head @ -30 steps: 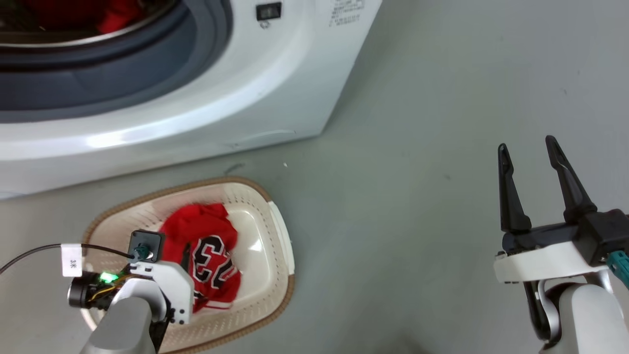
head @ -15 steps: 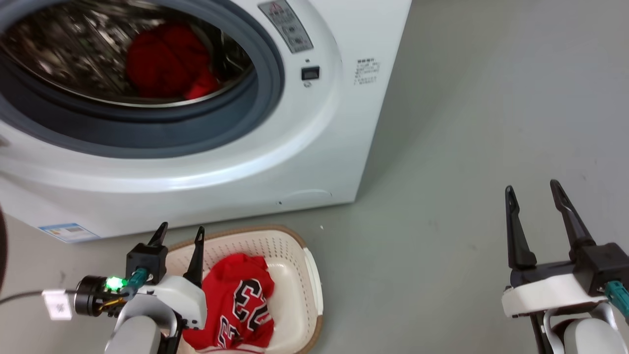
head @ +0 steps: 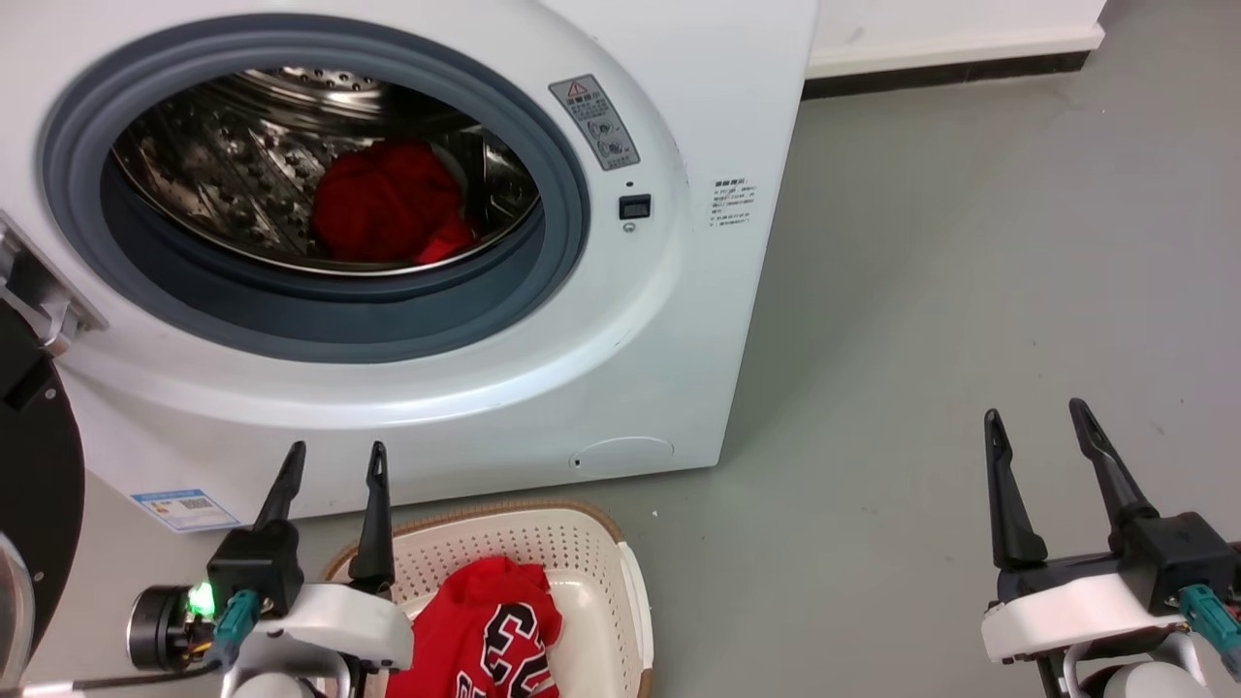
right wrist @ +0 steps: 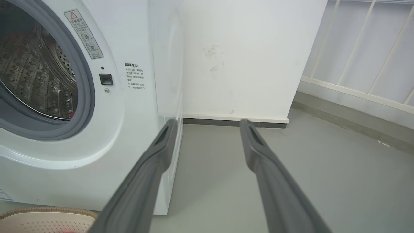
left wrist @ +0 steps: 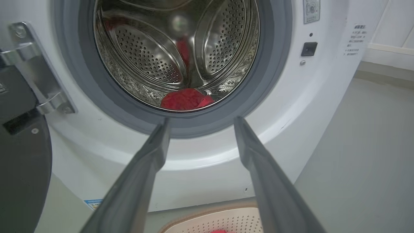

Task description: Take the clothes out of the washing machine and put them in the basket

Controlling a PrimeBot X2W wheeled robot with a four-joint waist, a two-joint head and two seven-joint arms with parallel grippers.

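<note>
Two dark two-fingered grippers spread wide, empty: left gripper (head: 335, 448) at rim of cream perforated plastic basket (head: 582, 543) holding red number-23 jersey (head: 494, 630), right gripper (head: 1034, 409) above grey floor (head: 921, 291). Farther, red garment (head: 388, 199) lying in steel drum (head: 223, 165) of white front-loading washing machine (head: 630, 368).

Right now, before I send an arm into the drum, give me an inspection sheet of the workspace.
Surface: grey floor, smooth, a few small specks.
Job's things: washing machine with its door swung open at the left; red garment low in the drum; basket on the floor before the machine, jersey numbered 23 inside it.
Clutter: nothing seen.
Grippers: left gripper open, empty, by the basket's left side, aimed at the machine; right gripper open, empty, over the floor right of the machine.
Cables: black cable trailing from the left wrist.
Surroundings: white wall with dark skirting; pale railing to the right.
</note>
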